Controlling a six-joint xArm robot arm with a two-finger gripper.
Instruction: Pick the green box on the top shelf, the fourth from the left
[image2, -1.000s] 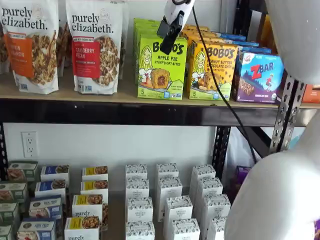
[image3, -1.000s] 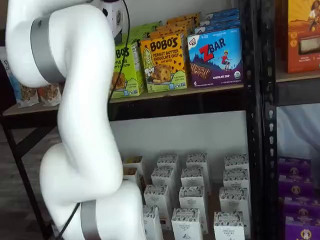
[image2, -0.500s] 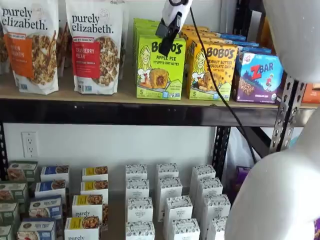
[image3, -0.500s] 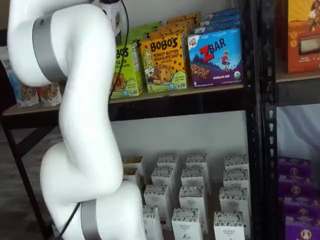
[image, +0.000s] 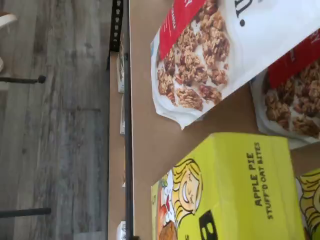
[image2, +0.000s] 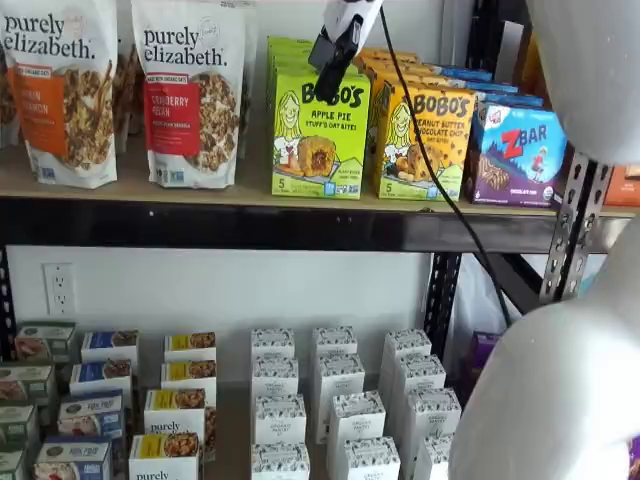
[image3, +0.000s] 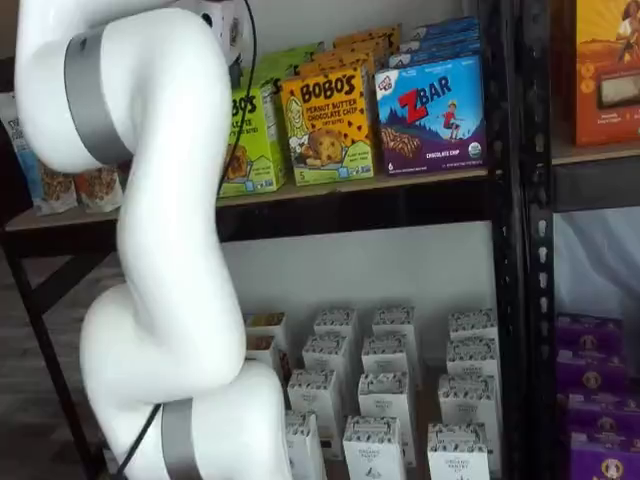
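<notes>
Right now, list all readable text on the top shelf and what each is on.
"BOBO'S APPLE PIE STUFF'D OAT BITES": the green box
"BOBO'S PEANUT BUTTER CHOCOLATE CHIP": yellow-orange box
"ZBAR", "CHOCOLATE CHIP": blue box
"purely elizabeth.": granola bags
Bag flavor labels and the small print on the boxes: too blurred to read.

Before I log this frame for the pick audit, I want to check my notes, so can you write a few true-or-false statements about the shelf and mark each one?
1. The lime-green cardboard Bobo's apple pie box stands upright on the tan wooden top shelf. True.
2. The black fingers are closed around the blue ZBar box. False: they hang in front of the green box's upper edge, away from the ZBar box.
3. The yellow-orange Bobo's peanut butter chocolate chip box stands between the green box and the ZBar box. True.
4. The green box lies flat on the lower shelf. False: it is on the top shelf.
</notes>
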